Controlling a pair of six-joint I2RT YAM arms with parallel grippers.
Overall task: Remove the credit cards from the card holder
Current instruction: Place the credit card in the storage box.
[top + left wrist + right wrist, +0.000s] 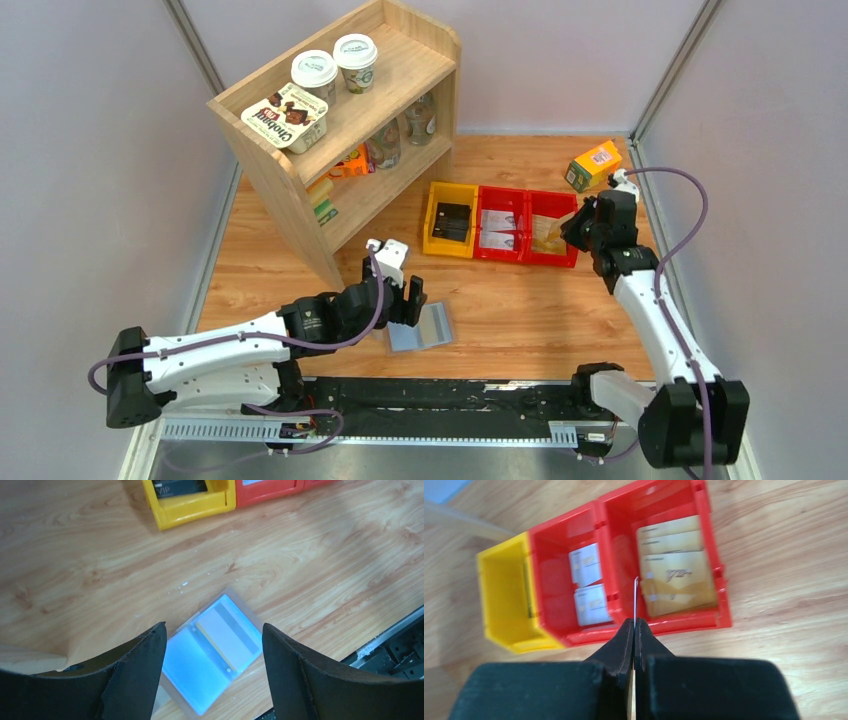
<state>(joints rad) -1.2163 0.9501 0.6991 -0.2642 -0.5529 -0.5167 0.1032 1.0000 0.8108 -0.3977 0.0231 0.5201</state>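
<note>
While the right tool (635,626), closed on a thin card (636,596), hangs over the red bins (520,256) at mid right, the left tool (212,626) stands open above the card holder (425,328) at lower centre; letting go seems next

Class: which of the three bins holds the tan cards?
The right-end red bin; the middle red bin holds white cards, the yellow bin a dark card.

Left gripper (212,626) is hovering low, jaws spread wide; right gripper (634,625), arm stretched forward, is clamping a card (636,600) edge-on.
</note>
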